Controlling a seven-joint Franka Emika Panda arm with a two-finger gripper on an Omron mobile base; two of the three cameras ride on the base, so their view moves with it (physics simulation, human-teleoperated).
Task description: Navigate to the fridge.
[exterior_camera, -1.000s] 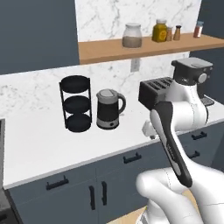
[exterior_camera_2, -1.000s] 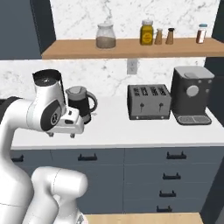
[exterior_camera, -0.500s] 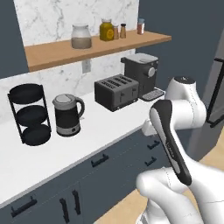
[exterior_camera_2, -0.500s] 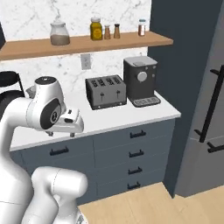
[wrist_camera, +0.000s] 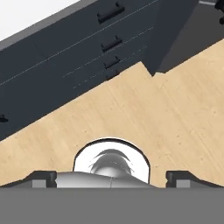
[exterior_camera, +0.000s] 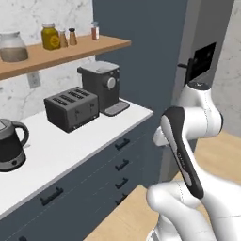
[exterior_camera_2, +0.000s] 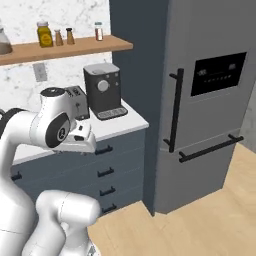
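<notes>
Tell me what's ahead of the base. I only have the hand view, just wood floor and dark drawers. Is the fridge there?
Observer: Yes. The right base view shows the fridge, tall and grey, standing to the right of those drawers.
Operator: Is its front toward us?
Observer: Yes. A black display panel sits high on it, with a long vertical handle to the panel's left.
Operator: What's on the counter beside it?
Observer: A coffee machine stands at the end of the counter, and a tall dark panel separates it from the fridge.
</notes>
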